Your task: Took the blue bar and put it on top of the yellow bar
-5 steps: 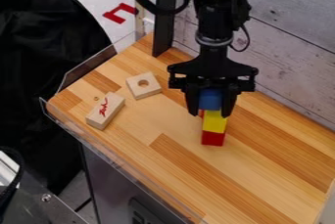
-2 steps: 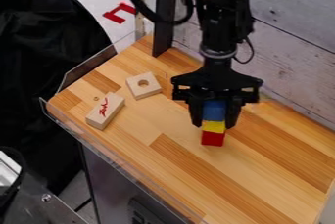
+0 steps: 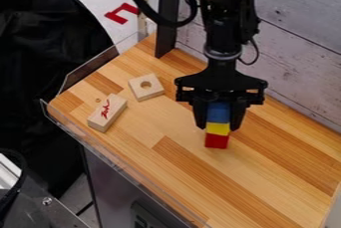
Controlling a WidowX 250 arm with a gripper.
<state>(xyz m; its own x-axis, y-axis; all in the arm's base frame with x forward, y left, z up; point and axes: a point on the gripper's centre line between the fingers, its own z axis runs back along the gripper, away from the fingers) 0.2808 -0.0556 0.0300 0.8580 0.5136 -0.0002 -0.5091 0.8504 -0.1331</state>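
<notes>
- Worktop [image 3: 266, 187]: striped wood, set at a slant across the view, carries all the blocks.
- Plank wall [image 3: 299, 48]: whitewashed boards, grey seams, behind the worktop.
- Black fabric [image 3: 47, 57]: folded, beyond the worktop at view left.
- Robot arm [image 3: 223, 33]: black, down from the top edge, over the block stack.
- Black post [image 3: 166, 28]: upright at the worktop's back, view left of the arm.
- Pincer [image 3: 218, 124]: points down, clamped on the blue block, one finger to each side; tips reach level with the yellow block.
- Oblong wooden block [image 3: 106, 113]: lying flat, red marking on top, view left.
- Square wooden block [image 3: 139, 91]: flat, round hole through it, near the oblong one, apart from it.
- Blue block [image 3: 218, 113]: top of stack, directly on the yellow.
- Red block [image 3: 216, 141]: bottom of stack, on the worktop.
- Yellow block [image 3: 218, 129]: middle, between blue and red.
</notes>
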